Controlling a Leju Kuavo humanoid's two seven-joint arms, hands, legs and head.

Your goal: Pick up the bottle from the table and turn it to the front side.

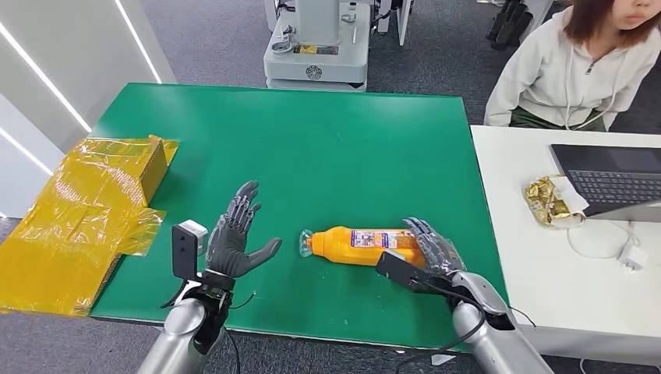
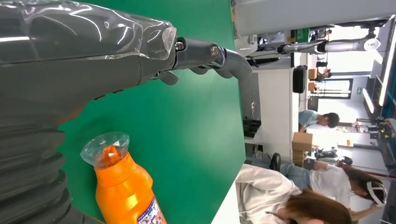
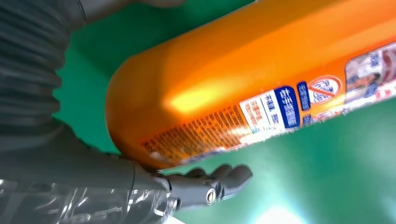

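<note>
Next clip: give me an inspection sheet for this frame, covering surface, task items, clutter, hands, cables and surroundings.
Surface: green table, with a white table abutting on the robot's right.
Task items: orange bottle lying on its side, clear cap toward the left robot hand, label facing up.
Clutter: yellow wrapped box and yellow film at the table's left edge; gold wrapper on the white table.
Hands: left robot hand open, fingers spread, clear of the bottle; right robot hand at the bottle's base, fingers around it, firm grip unconfirmed.
Cables: white cable and charger beside the laptop.
Surroundings: seated person, robot base behind the table.
</note>
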